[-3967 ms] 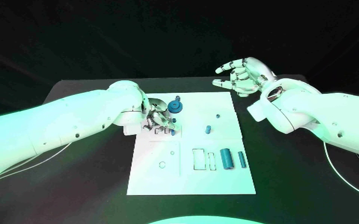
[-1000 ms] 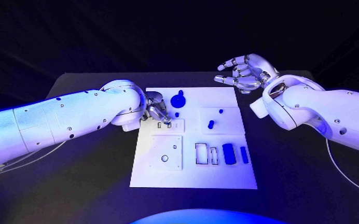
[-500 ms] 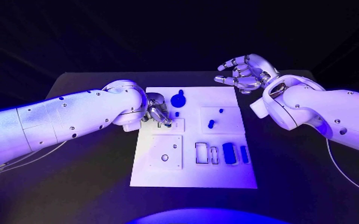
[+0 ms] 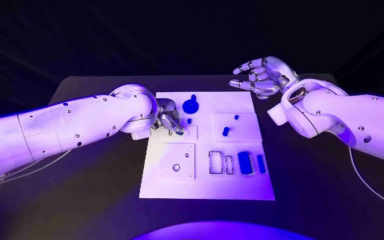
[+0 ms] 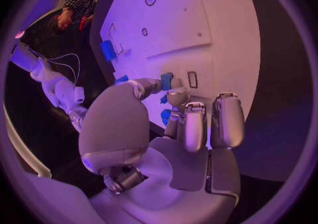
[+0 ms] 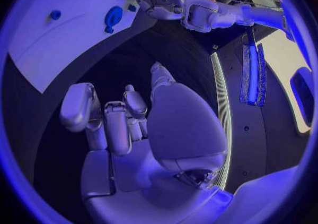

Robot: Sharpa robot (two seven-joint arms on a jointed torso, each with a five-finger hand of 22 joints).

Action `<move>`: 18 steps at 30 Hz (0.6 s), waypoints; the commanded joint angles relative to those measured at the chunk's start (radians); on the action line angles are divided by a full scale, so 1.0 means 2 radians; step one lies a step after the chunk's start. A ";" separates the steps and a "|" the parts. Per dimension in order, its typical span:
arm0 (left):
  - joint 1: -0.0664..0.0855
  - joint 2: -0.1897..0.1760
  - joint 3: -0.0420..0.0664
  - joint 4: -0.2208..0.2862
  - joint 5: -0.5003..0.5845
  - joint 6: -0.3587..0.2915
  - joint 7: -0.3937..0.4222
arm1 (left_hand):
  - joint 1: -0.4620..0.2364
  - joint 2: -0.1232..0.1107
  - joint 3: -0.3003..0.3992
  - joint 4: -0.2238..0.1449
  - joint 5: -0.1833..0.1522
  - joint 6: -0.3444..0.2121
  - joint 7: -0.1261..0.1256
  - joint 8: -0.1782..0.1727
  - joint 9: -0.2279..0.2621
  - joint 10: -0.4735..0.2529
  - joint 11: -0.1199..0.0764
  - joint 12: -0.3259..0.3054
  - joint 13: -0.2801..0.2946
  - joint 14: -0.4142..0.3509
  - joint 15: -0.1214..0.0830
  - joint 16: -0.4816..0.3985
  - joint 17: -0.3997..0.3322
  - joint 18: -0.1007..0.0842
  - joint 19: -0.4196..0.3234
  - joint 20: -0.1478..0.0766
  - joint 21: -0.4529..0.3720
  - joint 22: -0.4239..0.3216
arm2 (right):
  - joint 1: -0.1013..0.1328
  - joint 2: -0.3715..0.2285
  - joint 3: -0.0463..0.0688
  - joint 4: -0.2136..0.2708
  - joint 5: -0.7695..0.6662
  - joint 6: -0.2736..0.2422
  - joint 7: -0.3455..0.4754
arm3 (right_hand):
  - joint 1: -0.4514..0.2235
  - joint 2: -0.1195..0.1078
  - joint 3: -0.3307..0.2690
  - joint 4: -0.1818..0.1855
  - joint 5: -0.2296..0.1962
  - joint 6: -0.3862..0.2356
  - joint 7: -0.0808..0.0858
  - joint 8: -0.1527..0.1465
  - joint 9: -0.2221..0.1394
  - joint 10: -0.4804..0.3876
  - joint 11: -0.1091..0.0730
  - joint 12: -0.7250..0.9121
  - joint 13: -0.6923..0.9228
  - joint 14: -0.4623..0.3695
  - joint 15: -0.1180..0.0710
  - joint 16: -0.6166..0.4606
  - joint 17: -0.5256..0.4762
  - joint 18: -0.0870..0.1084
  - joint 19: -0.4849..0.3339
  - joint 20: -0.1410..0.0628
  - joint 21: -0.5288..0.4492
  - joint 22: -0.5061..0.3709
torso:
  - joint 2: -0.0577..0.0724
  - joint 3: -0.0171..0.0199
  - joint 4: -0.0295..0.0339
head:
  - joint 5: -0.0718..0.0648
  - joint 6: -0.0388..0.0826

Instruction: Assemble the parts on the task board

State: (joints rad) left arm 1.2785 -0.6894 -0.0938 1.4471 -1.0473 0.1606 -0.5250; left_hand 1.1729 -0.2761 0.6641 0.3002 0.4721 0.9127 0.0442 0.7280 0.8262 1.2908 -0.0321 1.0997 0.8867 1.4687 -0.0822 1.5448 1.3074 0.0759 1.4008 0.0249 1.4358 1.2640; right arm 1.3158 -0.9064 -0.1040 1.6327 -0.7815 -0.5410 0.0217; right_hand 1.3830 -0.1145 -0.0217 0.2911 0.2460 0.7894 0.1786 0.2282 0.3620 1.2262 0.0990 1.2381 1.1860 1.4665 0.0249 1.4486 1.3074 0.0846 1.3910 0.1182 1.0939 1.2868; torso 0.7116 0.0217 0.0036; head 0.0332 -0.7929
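One small blue part point(image 5: 166, 81) is pinched in the fingers point(image 5: 177, 98) of the left hand point(image 4: 168, 119), right over a little slot near the far left of the task board point(image 4: 208, 190). If it tips, it could jam or slip out. The right hand point(image 4: 260, 79) hangs spread and empty, well apart above the tabletop point(image 4: 96, 195).

A dark tabletop point(image 4: 88, 179) is being seen stretching beneath the whole scene. A white task board point(image 4: 204, 187) is being carried flat at its middle, its long sides running away from the robot. Dark surface is being left bare around the board on every side.
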 commanded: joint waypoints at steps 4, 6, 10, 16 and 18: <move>-0.001 0.001 -0.001 0.000 -0.004 0.011 0.000 | 0.001 0.005 0.113 -0.117 0.003 0.006 -0.003 0.002 0.002 0.004 -0.001 0.002 0.001 0.045 -0.004 0.001 0.114 -0.006 0.004 0.000 0.003 0.000 | -0.001 0.000 0.000 0.001 -0.002 -0.002 0.003 | -0.004 0.003 -0.002 0.001 -0.002 0.004 0.001 0.003 -0.001 -0.002 -0.002 -0.001 0.001 0.019 -0.003 -0.001 0.040 0.005 -0.001 0.000 0.001 0.001 | 0.000 0.0002 0.0001 | 0.000 0.000; -0.001 0.001 -0.001 0.000 -0.005 0.013 0.000 | 0.001 0.005 0.113 -0.117 0.003 0.006 -0.003 0.002 0.002 0.004 -0.001 0.002 0.001 0.045 -0.004 0.001 0.114 -0.006 0.004 0.000 0.003 0.000 | -0.001 -0.001 0.000 0.001 -0.002 -0.002 0.004 | -0.004 0.003 -0.002 0.001 -0.002 0.004 0.001 0.003 -0.001 -0.001 -0.002 0.000 0.001 0.019 -0.004 -0.001 0.041 0.005 0.000 0.000 0.002 0.001 | 0.000 0.0002 0.0000 | 0.000 0.000; -0.001 0.001 -0.001 -0.001 -0.006 0.017 -0.001 | 0.000 0.005 0.113 -0.118 0.005 0.006 -0.003 0.003 0.003 0.005 -0.002 0.002 0.002 0.046 -0.004 0.001 0.114 -0.006 0.005 -0.001 0.003 0.000 | -0.001 -0.001 0.000 0.001 -0.002 -0.002 0.004 | -0.004 0.003 -0.002 0.001 -0.002 0.004 0.001 0.003 -0.001 -0.001 -0.002 0.000 0.001 0.019 -0.004 -0.001 0.041 0.005 0.000 0.000 0.002 0.001 | 0.000 0.0003 0.0000 | 0.001 0.000; -0.001 0.002 -0.001 -0.002 -0.010 0.023 -0.002 | 0.000 0.005 0.113 -0.118 0.005 0.006 -0.003 0.003 0.003 0.005 -0.002 0.002 0.002 0.046 -0.004 0.001 0.114 -0.006 0.005 -0.001 0.003 0.000 | -0.001 -0.001 0.000 0.001 -0.002 -0.003 0.004 | -0.004 0.003 -0.002 0.000 -0.002 0.004 0.001 0.003 -0.001 -0.001 -0.002 0.000 0.001 0.019 -0.004 -0.001 0.041 0.005 0.000 0.000 0.002 0.001 | 0.000 0.0004 0.0000 | 0.001 0.000; -0.001 0.002 -0.001 -0.003 -0.012 0.027 -0.002 | -0.001 0.005 0.113 -0.119 0.005 0.006 -0.003 0.003 0.003 0.005 -0.002 0.003 0.002 0.045 -0.004 0.001 0.114 -0.006 0.005 -0.001 0.003 0.001 | -0.001 -0.002 0.000 0.002 -0.002 -0.003 0.004 | -0.004 0.003 -0.002 0.000 -0.002 0.004 0.001 0.003 -0.001 -0.001 -0.002 0.000 0.001 0.019 -0.004 -0.001 0.041 0.005 0.000 0.000 0.002 0.001 | 0.000 0.0003 0.0003 | 0.000 0.000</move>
State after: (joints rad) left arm 1.2794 -0.6865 -0.0930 1.4426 -1.0537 0.1745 -0.5245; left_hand 1.1731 -0.2760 0.6613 0.2974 0.4796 0.9158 0.0411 0.7273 0.8305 1.2942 -0.0355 1.0997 0.8905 1.4650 -0.0857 1.5448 1.3074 0.0759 1.4044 0.0213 1.4358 1.2649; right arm 1.3148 -0.9093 -0.1040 1.6345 -0.7810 -0.5432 0.0224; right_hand 1.3777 -0.1091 -0.0216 0.2911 0.2460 0.7894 0.1786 0.2282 0.3622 1.2262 0.0990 1.2381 1.1869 1.4665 0.0249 1.4486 1.3073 0.0846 1.3910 0.1182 1.0939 1.2880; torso 0.7116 0.0221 0.0037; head 0.0341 -0.7924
